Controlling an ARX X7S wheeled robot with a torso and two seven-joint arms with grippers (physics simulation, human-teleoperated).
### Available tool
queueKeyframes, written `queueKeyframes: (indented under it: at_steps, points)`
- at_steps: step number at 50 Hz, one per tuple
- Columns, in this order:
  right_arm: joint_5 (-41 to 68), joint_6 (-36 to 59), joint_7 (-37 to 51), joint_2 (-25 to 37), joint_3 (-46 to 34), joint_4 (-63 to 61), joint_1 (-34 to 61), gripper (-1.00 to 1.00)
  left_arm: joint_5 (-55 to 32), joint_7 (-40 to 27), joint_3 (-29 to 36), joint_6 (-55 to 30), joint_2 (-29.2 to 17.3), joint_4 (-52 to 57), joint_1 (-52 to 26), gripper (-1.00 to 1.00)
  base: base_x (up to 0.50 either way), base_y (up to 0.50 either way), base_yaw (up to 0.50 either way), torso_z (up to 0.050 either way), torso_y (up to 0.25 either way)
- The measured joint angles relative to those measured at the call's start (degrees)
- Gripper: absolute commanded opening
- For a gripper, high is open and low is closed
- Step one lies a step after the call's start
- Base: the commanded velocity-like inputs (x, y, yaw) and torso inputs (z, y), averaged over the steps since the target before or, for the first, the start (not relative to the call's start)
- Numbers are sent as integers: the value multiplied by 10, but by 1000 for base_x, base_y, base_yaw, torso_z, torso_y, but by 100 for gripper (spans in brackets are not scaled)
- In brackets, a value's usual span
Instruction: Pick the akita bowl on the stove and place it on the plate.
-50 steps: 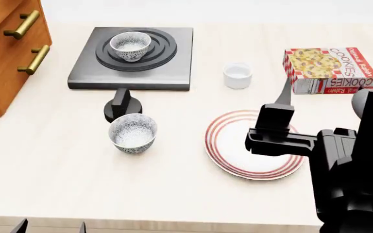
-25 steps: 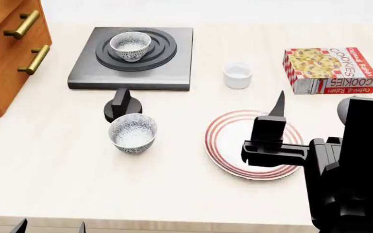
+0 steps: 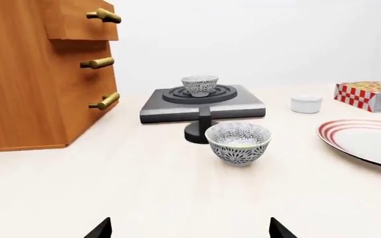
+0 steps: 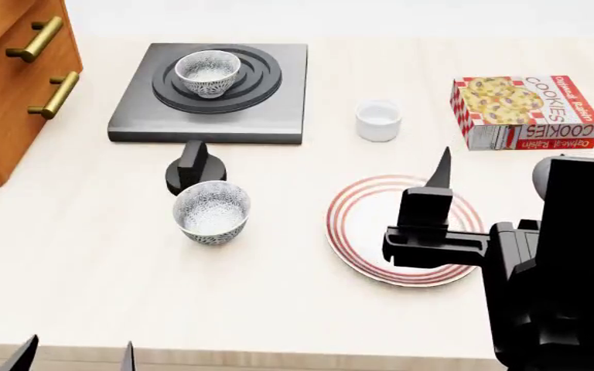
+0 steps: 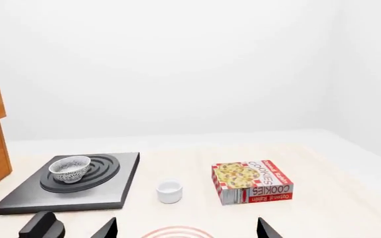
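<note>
Kitchen: stove (image 4: 210,93), drawers (image 4: 18,81), counter (image 4: 101,278)

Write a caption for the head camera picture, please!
Right gripper hovers open above the plate; akita bowl on stove.

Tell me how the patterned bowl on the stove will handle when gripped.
The akita bowl looks rigid and glazed, so probably slippery and breakable. Its deep rounded wall and narrow foot suggest it may tip if nudged sideways on the stove.

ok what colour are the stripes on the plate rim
Thin red concentric stripes on the white plate, clearest in the head view.
</note>
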Motion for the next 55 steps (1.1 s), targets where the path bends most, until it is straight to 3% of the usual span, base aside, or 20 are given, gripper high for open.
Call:
queueKeyframes:
  at_steps: [10,27,42,55]
  points:
    - [3,-5,2,1,0,3,-2,100,-13,-8,-5,-123,-14,86,-58,100,0,0,0,0,0]
    - [10,-4,7,2,2,3,-2,100,-72,-18,-26,-394,-2,106,-276,100,0,0,0,0,0]
    - [16,-4,11,4,2,1,-2,100,-84,-19,-14,-463,9,49,-378,100,0,0,0,0,0]
    - [22,-3,14,3,4,0,-1,100,-89,-18,-5,-483,5,32,-408,100,0,-15,0,0,0]
